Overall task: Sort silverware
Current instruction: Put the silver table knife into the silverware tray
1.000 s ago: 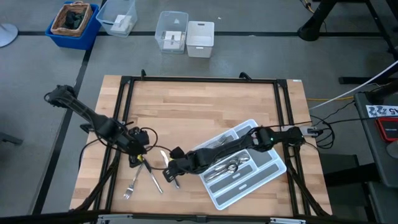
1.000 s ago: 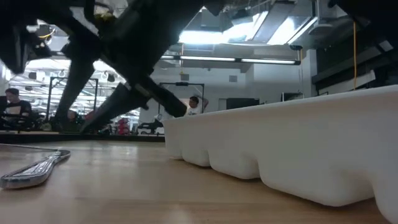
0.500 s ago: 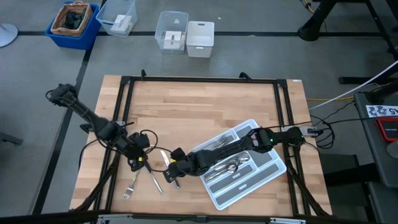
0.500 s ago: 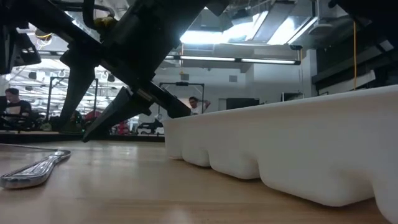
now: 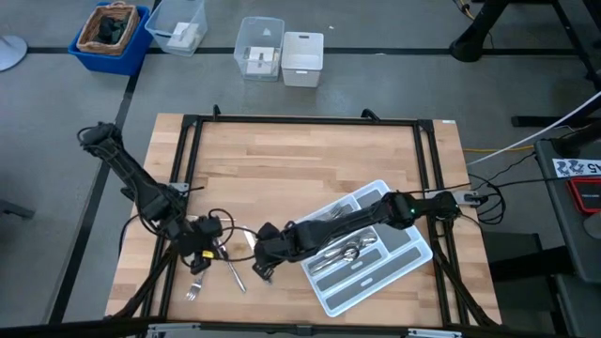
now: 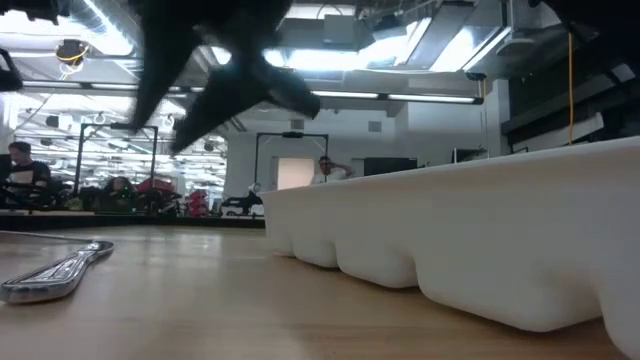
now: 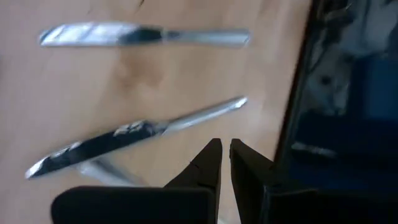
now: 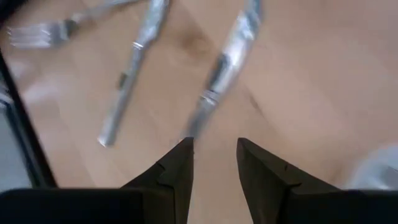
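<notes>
Lying just ahead of the parted right claw (image 8: 213,163): a knife (image 8: 225,68).

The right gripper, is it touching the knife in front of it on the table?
Apart. In the right wrist view the right gripper is open and empty, and its fingertips hover well above the table and the knife lying on it.

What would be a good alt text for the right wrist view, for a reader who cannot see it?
The right hand, fingers open with nothing between them, hovers over the wooden table, pointing at the handle end of a knife. A second knife lies beside it, and a fork lies farther off.
</notes>
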Motion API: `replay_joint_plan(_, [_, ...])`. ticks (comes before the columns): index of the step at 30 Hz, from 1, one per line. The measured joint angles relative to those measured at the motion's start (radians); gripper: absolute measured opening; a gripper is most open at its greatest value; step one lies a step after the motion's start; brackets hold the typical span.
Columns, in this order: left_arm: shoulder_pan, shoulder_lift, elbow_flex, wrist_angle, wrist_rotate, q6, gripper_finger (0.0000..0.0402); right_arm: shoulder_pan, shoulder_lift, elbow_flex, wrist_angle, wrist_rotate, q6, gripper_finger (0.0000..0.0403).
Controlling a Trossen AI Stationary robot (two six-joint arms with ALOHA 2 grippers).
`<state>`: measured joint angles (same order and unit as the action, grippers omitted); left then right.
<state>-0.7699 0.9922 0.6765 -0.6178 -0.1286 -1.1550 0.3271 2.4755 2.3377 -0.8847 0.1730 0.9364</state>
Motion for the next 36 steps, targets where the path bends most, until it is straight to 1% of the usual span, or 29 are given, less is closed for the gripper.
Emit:
replay_joint_plan(4, [-0.014, 0.047, 0.000, 0.052, -0.122, -0.066, 0.0021, 0.000, -0.028, 0.002, -0.119, -0.001, -0.032, 0.0124])
replay_joint_plan(6, [-0.012, 0.094, 0.000, 0.055, -0.189, -0.090, 0.0021, 0.007, -0.028, 0.002, -0.142, -0.022, -0.033, 0.0124])
replay_joint_plan(8, [-0.001, 0.150, 0.000, 0.056, -0.234, -0.104, 0.0021, 0.023, -0.027, 0.001, -0.143, -0.047, -0.058, 0.0124])
replay_joint_plan(12, [0.033, 0.277, 0.000, 0.060, -0.245, -0.097, 0.0021, 0.055, -0.027, 0.000, -0.114, -0.069, -0.160, 0.0124])
replay_joint_plan(14, [0.051, 0.340, 0.000, 0.064, -0.245, -0.095, 0.0021, 0.071, -0.027, 0.004, -0.121, -0.070, -0.178, 0.0124])
replay_joint_plan(18, [0.091, 0.446, 0.000, 0.063, -0.246, -0.095, 0.0021, 0.095, -0.039, 0.016, -0.143, -0.070, -0.184, 0.0124])
replay_joint_plan(22, [0.137, 0.524, 0.000, 0.084, -0.247, -0.083, 0.0021, 0.108, -0.059, 0.017, -0.155, -0.060, -0.184, 0.0124])
replay_joint_plan(27, [0.196, 0.570, 0.003, 0.142, -0.246, -0.017, 0.0021, 0.119, -0.103, 0.017, -0.173, -0.046, -0.184, 0.0124])
replay_joint_plan(31, [0.245, 0.574, 0.002, 0.190, -0.265, -0.015, 0.0021, 0.119, -0.137, 0.017, -0.187, -0.029, -0.185, 0.0124])
replay_joint_plan(36, [0.314, 0.581, -0.001, 0.310, -0.300, 0.064, 0.0021, 0.119, -0.181, 0.017, -0.212, -0.023, -0.212, 0.0124])
